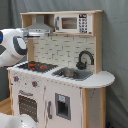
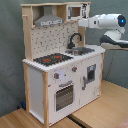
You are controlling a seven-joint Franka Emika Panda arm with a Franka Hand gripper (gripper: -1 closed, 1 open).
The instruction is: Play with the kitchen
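The kitchen (image 1: 60, 95) (image 2: 60, 75) is a tall white and light-wood toy with a black-red hob (image 1: 36, 65) (image 2: 52, 59), a black faucet (image 1: 85, 59) (image 2: 75, 40) over a sink (image 1: 72, 74), an oven door (image 2: 64, 96), a grey hood (image 1: 40, 22) (image 2: 48, 21) and a microwave cabinet (image 1: 74, 23) (image 2: 75, 11). My white arm reaches in at hood height. The gripper (image 1: 46, 33) (image 2: 81, 21) hangs in front of the pegboard back, just below the hood and microwave cabinet, above the counter.
A grey curtain (image 1: 117, 45) hangs behind the kitchen. The toy stands on a wooden surface (image 2: 105, 107). The arm's bulky white links (image 1: 11, 45) (image 2: 112, 30) sit beside the kitchen, at the hob end in the first exterior view.
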